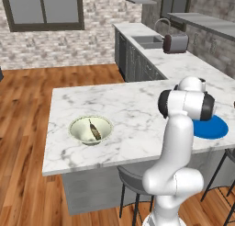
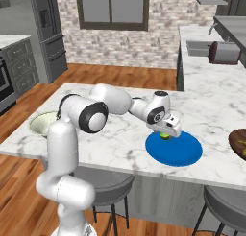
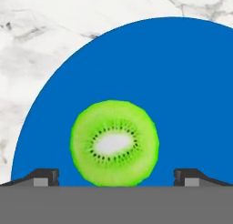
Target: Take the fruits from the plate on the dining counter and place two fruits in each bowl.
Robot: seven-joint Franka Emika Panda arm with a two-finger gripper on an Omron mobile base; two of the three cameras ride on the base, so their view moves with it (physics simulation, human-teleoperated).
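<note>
A round green fruit [image 3: 114, 142] with a kiwi-like cut face lies on the bright blue plate [image 3: 182, 82], near the plate's edge. My gripper [image 3: 116, 177] hangs just above it, open, with one dark fingertip [image 3: 45, 176] on each side and nothing touching. From the right base view the gripper [image 2: 166, 133] is over the green fruit [image 2: 165, 136] at the far rim of the plate [image 2: 178, 152]. A cream bowl [image 1: 91, 130] on the white marble dining counter [image 1: 128, 105] holds one brown-yellow banana [image 1: 95, 130]. That bowl [image 2: 42, 123] is partly hidden by my arm.
A dark brown rounded object [image 2: 239, 143] sits at the counter's right edge. Grey bar stools [image 2: 103, 183] stand under the near edge. The back counter carries a sink [image 1: 147, 40] and a toaster [image 1: 176, 42]. Bare marble lies between bowl and plate.
</note>
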